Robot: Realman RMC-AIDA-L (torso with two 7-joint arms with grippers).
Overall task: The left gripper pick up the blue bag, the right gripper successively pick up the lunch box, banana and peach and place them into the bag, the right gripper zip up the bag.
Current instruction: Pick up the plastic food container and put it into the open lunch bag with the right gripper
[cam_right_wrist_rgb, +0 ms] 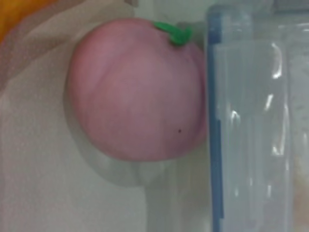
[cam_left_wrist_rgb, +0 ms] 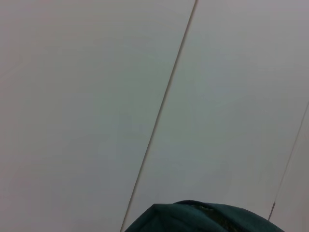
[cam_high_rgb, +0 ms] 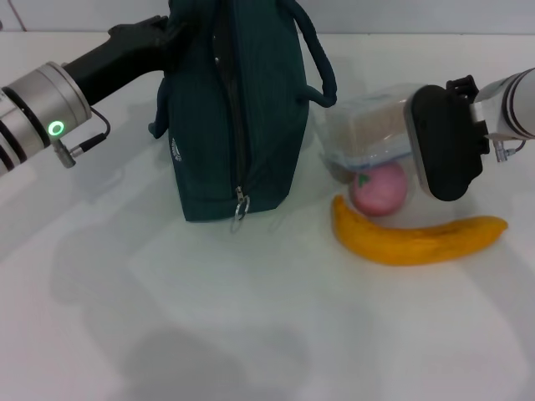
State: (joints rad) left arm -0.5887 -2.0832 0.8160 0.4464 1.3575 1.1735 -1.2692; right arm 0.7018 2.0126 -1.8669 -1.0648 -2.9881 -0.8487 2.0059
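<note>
Banana [cam_high_rgb: 418, 241] nearest, lying along the lower right of the head view on the white table [cam_high_rgb: 251, 334], curved, touching nothing I can be sure of, though the peach [cam_high_rgb: 378, 189] sits just behind it. Peach pink with a green leaf tab; in my right wrist view it presses against the wall of the lunch box [cam_right_wrist_rgb: 256, 121].

Lunch box [cam_high_rgb: 368, 129] clear with a blue-edged lid, right of centre, just beside the blue bag [cam_high_rgb: 234, 117]. My right gripper [cam_high_rgb: 447, 154] hangs at the right edge, its dark body covering the box's right end. Fingers not visible in either view; cannot tell whether they are spread or pinched, or whether they hold the box.

Blue bag stands upright at upper centre, zipper [cam_high_rgb: 241, 205] running down its front face, pull near the base. Handle loops at top. My left gripper [cam_high_rgb: 155, 42] reaches in from the upper left to the bag's top corner; contact point hidden, so grip state unknown. Left wrist view shows only a sliver of bag fabric and wall.

Risks, as I judge them: peach rests against the box, so lifting the box could roll it into the banana or away. Bag opening does not look held wide; box may snag on the mouth. A weak left hold could let the bag tip.
</note>
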